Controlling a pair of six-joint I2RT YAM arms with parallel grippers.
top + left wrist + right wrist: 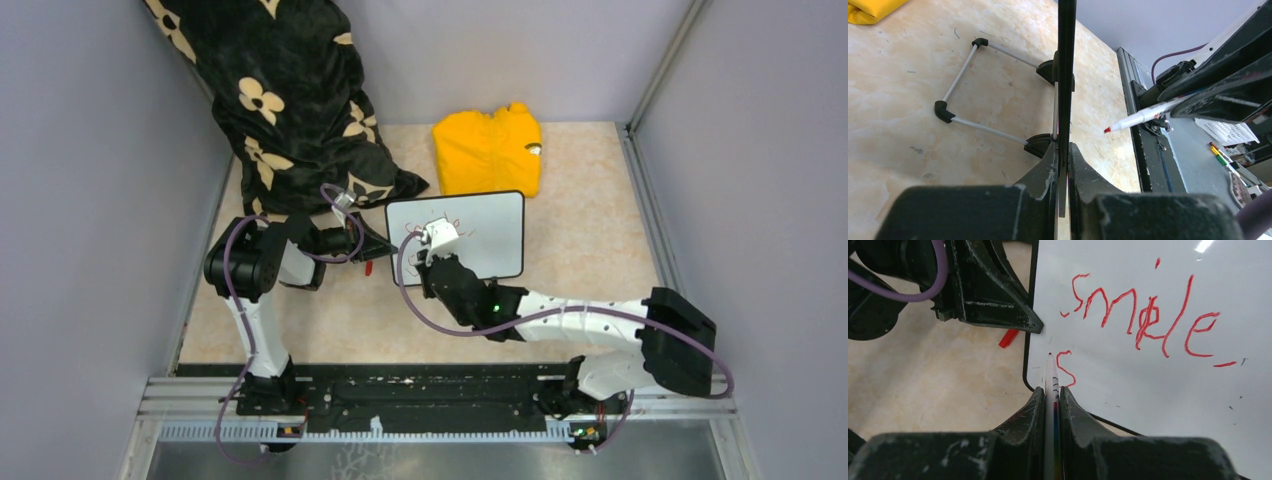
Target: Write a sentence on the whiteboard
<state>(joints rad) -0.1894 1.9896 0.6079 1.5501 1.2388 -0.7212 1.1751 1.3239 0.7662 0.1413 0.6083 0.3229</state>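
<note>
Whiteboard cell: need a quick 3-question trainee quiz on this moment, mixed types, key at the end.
1. True or false: the left gripper is clamped on the edge of the whiteboard.
2. What does the right gripper hold? A) a marker B) nothing, jaws open C) the board's rim
3. Fill in: the top line of the sentence reads "____"; below it only an "S" is written.
Key: 1 true; 2 A; 3 smile.
</note>
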